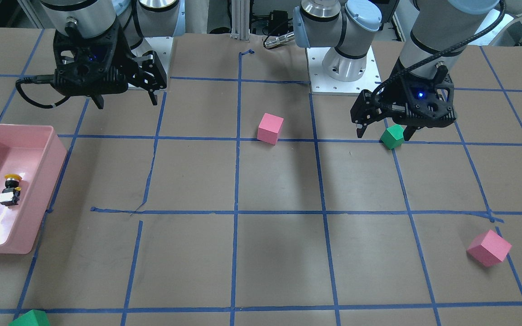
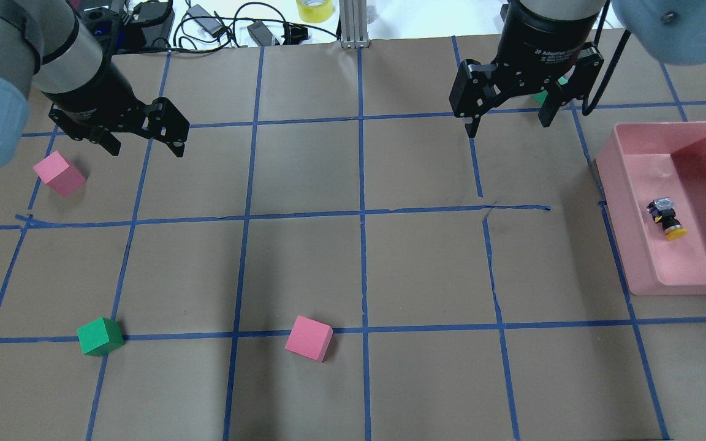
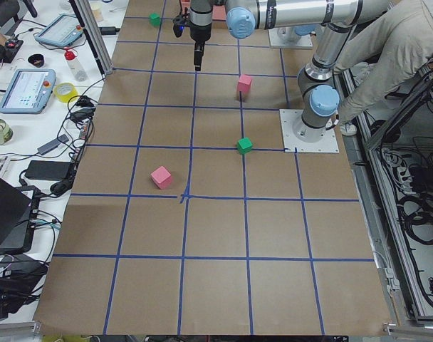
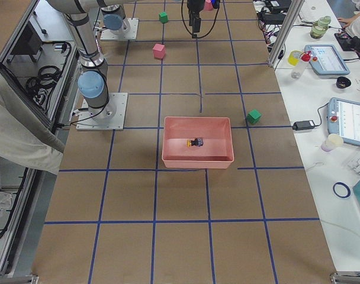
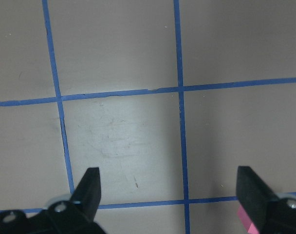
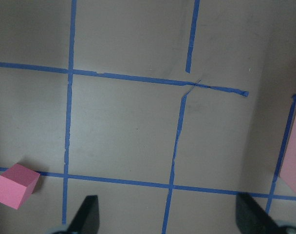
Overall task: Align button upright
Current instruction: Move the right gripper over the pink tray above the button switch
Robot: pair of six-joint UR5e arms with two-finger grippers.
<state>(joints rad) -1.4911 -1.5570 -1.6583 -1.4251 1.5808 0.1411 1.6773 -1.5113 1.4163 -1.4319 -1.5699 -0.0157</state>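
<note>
Where brown paper covers the table (image 2: 426, 392), blue tape (image 2: 362, 257) rules it into squares, and past its far edge the overhead view shows cables (image 2: 230, 24) and a yellow tape roll (image 2: 314, 8). From the left of that view, the left gripper (image 2: 144, 147) hangs above the paper, fingers spread and nothing between them, with a pink cube (image 2: 59, 174) on the paper off to its side. A green cube (image 2: 100, 336) and a second pink cube (image 2: 309, 338) sit nearer the robot. The right gripper (image 2: 507, 125) hangs likewise spread and empty. Then comes the pink bin (image 2: 629, 233), on whose floor the button (image 2: 667, 219) lies on its side, yellow cap toward the robot, well apart from both grippers. A second green cube (image 4: 254, 116), nearly hidden behind the right gripper overhead, shows plainly in the right view, near the bin. Side views add white benches (image 4: 313, 94) with tablets (image 4: 352, 121) and a person in grey (image 3: 394, 50) beside the robot. White lettering (image 2: 552, 54) on the right wrist reads in part "Adaptive"; the rest is too small.
</note>
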